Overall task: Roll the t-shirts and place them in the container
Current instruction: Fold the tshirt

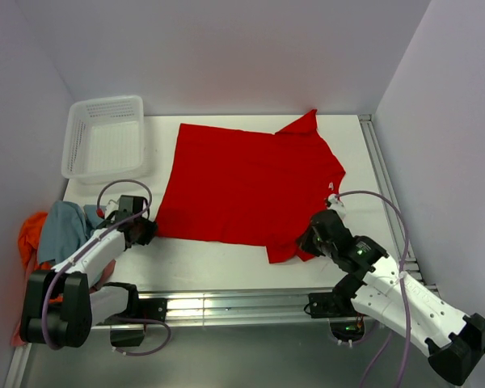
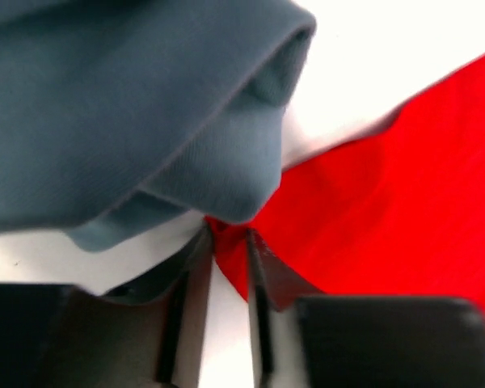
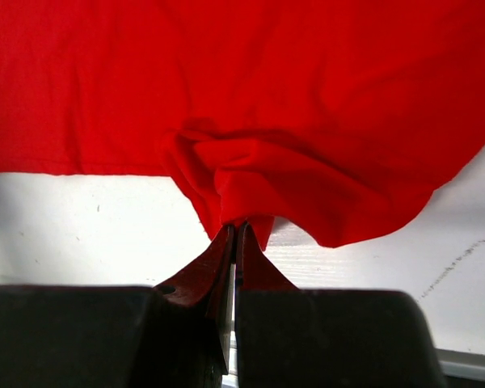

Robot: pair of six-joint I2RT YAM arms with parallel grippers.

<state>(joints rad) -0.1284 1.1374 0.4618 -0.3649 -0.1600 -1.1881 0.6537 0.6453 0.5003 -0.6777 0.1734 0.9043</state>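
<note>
**Red t-shirt** (image 1: 246,186): soft knit cloth, bright red, matte. It lies spread flat across the middle of the white bench (image 1: 218,263), with one sleeve peaked toward the far right corner. The near right corner is bunched into folds (image 3: 250,174), and the near hem runs straight along the bench.

**Grey-blue t-shirt** (image 1: 65,226): dusty grey-blue cloth with a fine ribbed weave, heaped in rounded folds (image 2: 145,105) at the bench's left edge. It sits just beside the red t-shirt's near left corner.

**Orange t-shirt** (image 1: 31,234): a crumpled heap, left of the grey-blue t-shirt and touching it, partly off the bench edge.

**Basket** (image 1: 105,133): white perforated plastic, rectangular with rounded corners, at the far left corner. It stands apart from the red t-shirt.

**Open room:** a bare white strip runs between the red hem and the metal rail (image 1: 226,305) at the near edge. More bare bench lies right of the shirt, toward the side rail (image 1: 388,178).

**Left jaws:** at the red t-shirt's near left corner. The dark fingers (image 2: 196,275) stand a narrow gap apart, with the red corner (image 2: 226,238) between their tips. Whether they pinch it cannot be told.

**Right jaws:** at the near right corner. The fingers (image 3: 210,271) are pressed together, clamping a gathered fold of the red t-shirt at their tips.
</note>
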